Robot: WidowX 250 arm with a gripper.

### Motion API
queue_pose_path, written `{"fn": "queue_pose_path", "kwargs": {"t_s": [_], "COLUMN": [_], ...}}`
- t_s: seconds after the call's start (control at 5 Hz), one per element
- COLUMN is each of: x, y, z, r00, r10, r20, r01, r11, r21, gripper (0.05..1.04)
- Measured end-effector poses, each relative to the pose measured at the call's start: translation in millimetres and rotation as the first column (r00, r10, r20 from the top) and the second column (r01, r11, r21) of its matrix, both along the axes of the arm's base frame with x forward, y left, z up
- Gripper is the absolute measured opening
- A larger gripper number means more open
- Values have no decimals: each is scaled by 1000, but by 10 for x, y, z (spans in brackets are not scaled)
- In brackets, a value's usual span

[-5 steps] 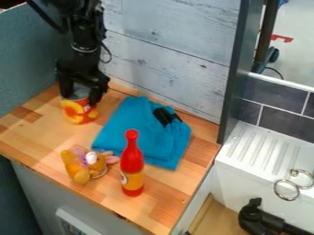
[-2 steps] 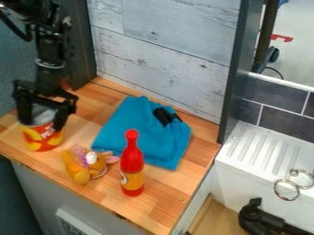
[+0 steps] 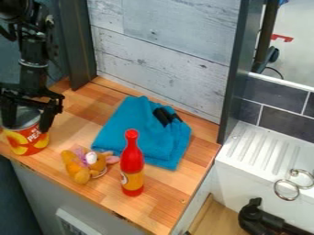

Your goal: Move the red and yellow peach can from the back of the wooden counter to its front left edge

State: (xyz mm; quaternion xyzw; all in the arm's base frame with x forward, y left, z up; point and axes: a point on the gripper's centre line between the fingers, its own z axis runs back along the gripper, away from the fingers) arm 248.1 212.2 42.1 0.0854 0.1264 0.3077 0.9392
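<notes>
1. Red and upright, the toy bottle (image 3: 131, 163) stands nearest on the wooden counter (image 3: 162, 202), with an amber band round its lower part. It is apart from the gripper.
2. Just left of it in the view lies a small orange-brown plush toy (image 3: 78, 170), with pink and white bits on it, close to the cloth's near corner.
3. Further left, near the counter's front edge, is the can (image 3: 27, 140), its label showing peaches. The gripper (image 3: 26, 127) has closed its fingers around the can, one on each side below the grey rim. Whether the can's base touches the wood, I cannot tell.
4. Behind, a folded blue cloth (image 3: 136, 131) lies flat, a black piece (image 3: 164, 117) on its upper part.
5. Farther back rises the pale plank wall (image 3: 159, 69).
6. As for progress, the work looks to be moving the can: I judge the grasp done and the can's release still left. Whether it is already at its intended spot, I cannot tell.
</notes>
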Motion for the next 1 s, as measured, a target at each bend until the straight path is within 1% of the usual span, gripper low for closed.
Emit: {"fn": "queue_pose_path", "kwargs": {"t_s": [0.2, 0.4, 0.6, 0.8, 1.0], "x": [194, 310, 214, 74, 95], "y": [-83, -332, -597, -860, -1191], "z": [76, 494, 674, 740, 768], "r00": [983, 953, 955, 951, 930], "r10": [-90, -164, -211, -263, -337], "r20": [158, 253, 206, 162, 149], "r01": [104, 181, 225, 281, 360], "r11": [992, 983, 973, 955, 916], "r21": [-77, -45, -47, -96, -178], "gripper": [1001, 1000, 1000, 1000, 1000]}}
